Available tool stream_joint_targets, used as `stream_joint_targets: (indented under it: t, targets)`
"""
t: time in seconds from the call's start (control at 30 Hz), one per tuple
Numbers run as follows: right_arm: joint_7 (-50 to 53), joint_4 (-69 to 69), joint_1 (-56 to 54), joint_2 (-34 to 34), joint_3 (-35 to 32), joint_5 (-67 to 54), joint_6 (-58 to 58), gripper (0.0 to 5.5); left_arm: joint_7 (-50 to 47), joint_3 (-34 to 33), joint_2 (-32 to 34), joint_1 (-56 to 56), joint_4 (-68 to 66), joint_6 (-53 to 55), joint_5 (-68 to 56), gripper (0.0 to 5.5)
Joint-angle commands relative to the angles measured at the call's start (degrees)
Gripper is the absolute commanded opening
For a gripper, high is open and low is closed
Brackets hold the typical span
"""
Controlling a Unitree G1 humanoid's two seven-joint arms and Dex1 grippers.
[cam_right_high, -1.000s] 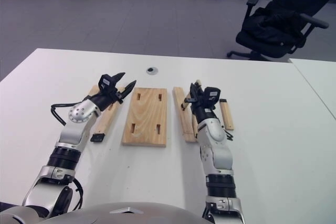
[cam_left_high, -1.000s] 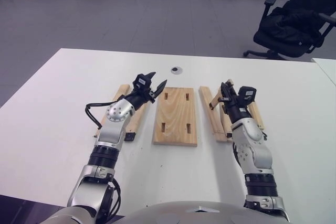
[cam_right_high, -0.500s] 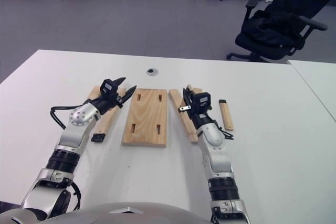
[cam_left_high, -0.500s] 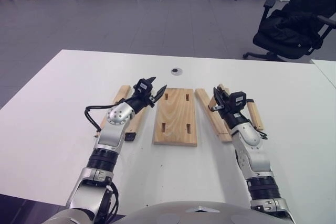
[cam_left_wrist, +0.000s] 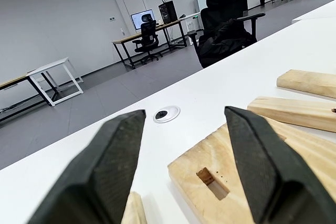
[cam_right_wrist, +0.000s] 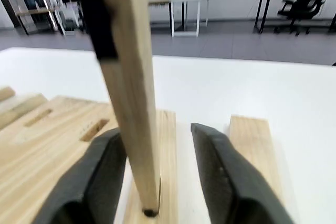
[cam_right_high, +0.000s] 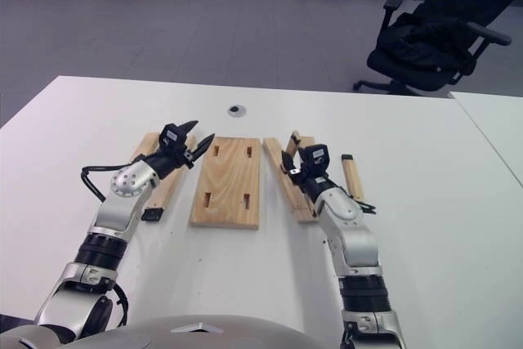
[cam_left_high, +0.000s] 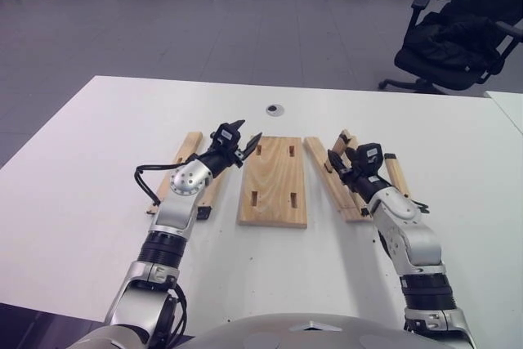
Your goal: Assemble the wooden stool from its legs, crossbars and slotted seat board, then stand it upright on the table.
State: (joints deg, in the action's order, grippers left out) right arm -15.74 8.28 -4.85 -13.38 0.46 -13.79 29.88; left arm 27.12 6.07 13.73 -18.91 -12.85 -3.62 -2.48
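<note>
The slotted seat board [cam_left_high: 274, 181] lies flat at the table's middle, its slots facing up. Wooden legs and crossbars lie on both sides of it: a left pile [cam_left_high: 186, 153] and a right pile [cam_left_high: 331, 176]. My left gripper [cam_left_high: 248, 130] hovers open over the board's far left corner [cam_left_wrist: 210, 174], with nothing between its fingers. My right gripper [cam_left_high: 341, 157] is low over the right pile and open. A wooden stick with a black end [cam_right_wrist: 128, 87] stands between its fingers, leaning on one finger [cam_right_wrist: 102, 177] with a gap to the other.
A short stick with a black tip [cam_left_high: 396, 176] lies at the far right of the pile. A round cable hole [cam_left_high: 272, 108] sits in the table behind the board. An office chair [cam_left_high: 458, 38] stands on the floor beyond the table's right side.
My right gripper has come down and slightly left onto the right pile, with the stick now lower, and its arm has swung outward. The left gripper has edged slightly towards the board.
</note>
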Motion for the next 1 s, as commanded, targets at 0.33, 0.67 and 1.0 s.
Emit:
stream_joint_targets:
  t: [0.33, 0.67, 1.0]
  targets:
    - [0.8, 8.7, -2.3, -6.4, 3.5, 0.8, 25.8, 3.65, -1.4, 1.1, -1.3, 1.4, 2.5, 0.8, 1.0, 2.76]
    - [-3.3, 8.7, -2.2, -10.6, 8.7, 2.8, 26.7, 2.23, -1.7, 1.5, -1.6, 1.7, 2.9, 1.1, 1.5, 2.76]
    - [-1.1, 15.2, -5.6, -5.8, -2.9, -0.7, 20.3, 2.07, -1.8, -3.6, -5.9, 0.1, 7.0, 7.7, -9.0, 2.76]
